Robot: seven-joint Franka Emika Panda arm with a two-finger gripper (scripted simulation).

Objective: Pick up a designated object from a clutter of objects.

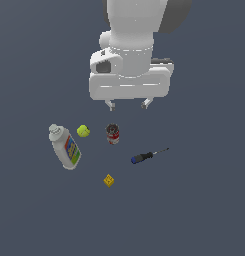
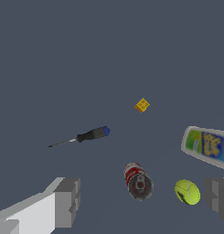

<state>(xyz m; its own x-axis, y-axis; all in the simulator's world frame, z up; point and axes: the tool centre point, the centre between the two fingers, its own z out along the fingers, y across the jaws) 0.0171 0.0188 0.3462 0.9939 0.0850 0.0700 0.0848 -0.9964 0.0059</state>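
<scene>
The yellow-green tennis ball lies on the dark floor between the white bottle and the small red can. In the wrist view the ball sits beside the can, close to one finger. My gripper hangs open and empty above the clutter, over the can and to the exterior view's right of the ball. The two fingers stand wide apart in the wrist view.
A blue-handled screwdriver lies to the exterior view's right of the can, also in the wrist view. A tiny yellow cube sits nearer the camera, seen too in the wrist view. The bottle's label shows in the wrist view.
</scene>
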